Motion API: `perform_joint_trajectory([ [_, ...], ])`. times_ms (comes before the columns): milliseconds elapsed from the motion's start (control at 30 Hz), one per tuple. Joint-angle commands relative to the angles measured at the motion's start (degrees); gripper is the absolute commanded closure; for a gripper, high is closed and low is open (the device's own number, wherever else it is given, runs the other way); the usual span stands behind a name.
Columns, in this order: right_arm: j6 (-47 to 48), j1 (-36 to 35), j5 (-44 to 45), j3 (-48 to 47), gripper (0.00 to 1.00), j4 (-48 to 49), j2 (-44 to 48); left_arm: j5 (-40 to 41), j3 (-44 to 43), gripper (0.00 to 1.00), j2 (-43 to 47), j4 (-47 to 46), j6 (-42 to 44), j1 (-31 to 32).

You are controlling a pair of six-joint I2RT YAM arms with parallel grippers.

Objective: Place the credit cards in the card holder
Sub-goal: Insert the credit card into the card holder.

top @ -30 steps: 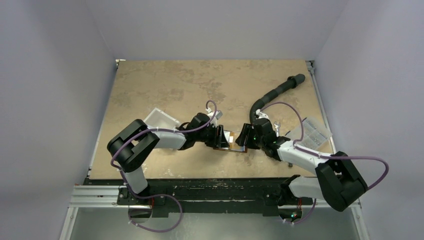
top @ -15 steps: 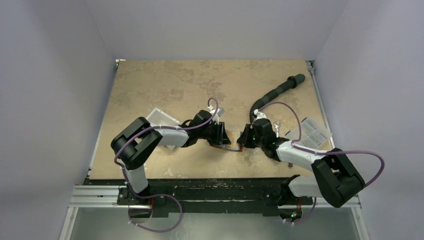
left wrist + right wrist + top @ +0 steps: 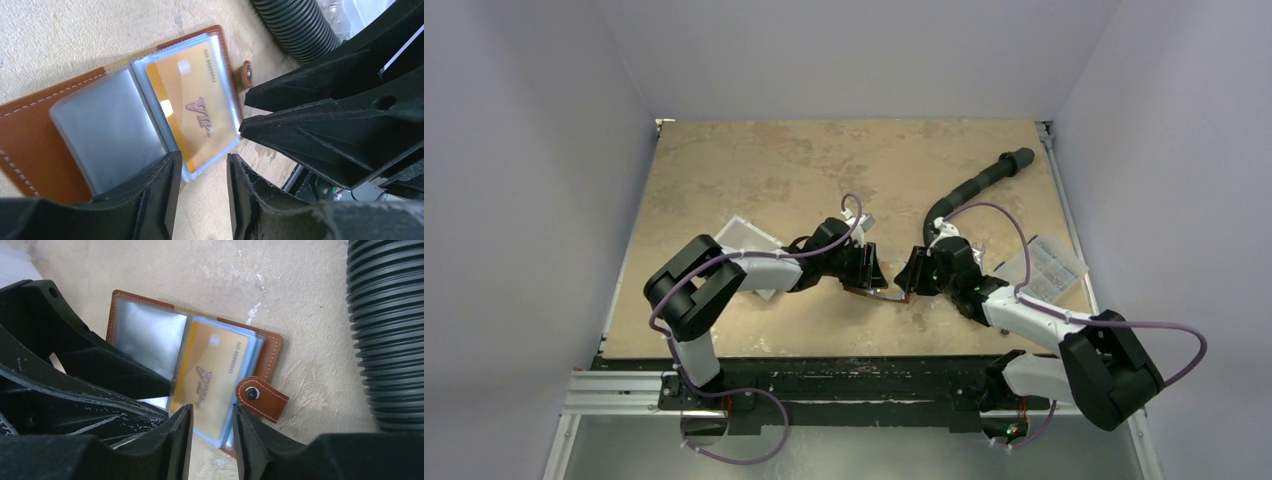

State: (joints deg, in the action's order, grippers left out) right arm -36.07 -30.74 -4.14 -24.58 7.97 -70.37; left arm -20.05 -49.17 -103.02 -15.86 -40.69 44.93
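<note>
The card holder (image 3: 30, 135) is a brown leather wallet lying open on the table, with grey clear sleeves inside. A gold card marked VIP (image 3: 197, 105) sits inside its right sleeve and also shows in the right wrist view (image 3: 210, 375). The snap tab (image 3: 260, 397) sticks out at the wallet's edge. My left gripper (image 3: 202, 159) is open and empty over the sleeve's near corner. My right gripper (image 3: 212, 410) is open and empty over the card's near edge. From above, the wallet (image 3: 882, 292) lies between the left gripper (image 3: 871, 272) and the right gripper (image 3: 911, 277). No loose card shows.
A black corrugated hose (image 3: 974, 185) curves across the table behind the right gripper, close to the wallet (image 3: 390, 330). A clear-and-white plastic box (image 3: 746, 238) lies by the left arm. A clear printed packet (image 3: 1049, 265) lies at the right edge.
Both grippers have shifted slightly over the wallet. The pale and orange patch that stood up between them a second ago now lies low and flat.
</note>
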Motion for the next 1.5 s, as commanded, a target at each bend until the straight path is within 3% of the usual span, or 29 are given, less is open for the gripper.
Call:
perform_joint_trajectory([
  [0, 0.3, -0.1, -0.1, -1.4, 0.56, -3.1, 3.4, 0.1, -1.2, 0.59, 4.3, 0.5, 1.5, 0.2],
  [167, 0.2, 0.0, -0.8, -2.0, 0.55, -3.1, 3.3, -2.0, -2.4, 0.68, 3.2, -2.4, -0.3, 0.2],
  [333, -0.6, 1.2, -3.3, -2.0, 0.71, -0.6, 1.0, -2.7, -4.3, 0.79, -0.8, -4.2, -0.8, 0.2],
  [500, -0.5, 2.3, -4.5, -1.6, 0.72, 0.9, -1.0, -1.1, -4.9, 0.84, -3.2, -3.4, 0.3, 0.2],
  [1000, -0.3, 3.5, -7.9, -0.3, 0.6, 3.5, -2.5, 3.4, -2.0, 0.95, -3.4, -0.9, 2.6, 0.2],
  [1100, -0.3, 3.5, -7.8, -0.3, 0.59, 3.6, -2.9, 3.8, -0.6, 0.94, -2.8, -1.4, 2.6, 0.2],
  [1300, 0.0, 3.5, -7.5, 0.1, 0.59, 3.7, -3.1, 2.9, 0.6, 0.72, -0.8, -2.7, 2.3, 0.1],
  [1467, 0.1, 3.5, -8.1, 0.3, 0.59, 4.1, -3.1, 3.6, -0.1, 0.74, 0.1, -1.6, 3.0, 0.1],
])
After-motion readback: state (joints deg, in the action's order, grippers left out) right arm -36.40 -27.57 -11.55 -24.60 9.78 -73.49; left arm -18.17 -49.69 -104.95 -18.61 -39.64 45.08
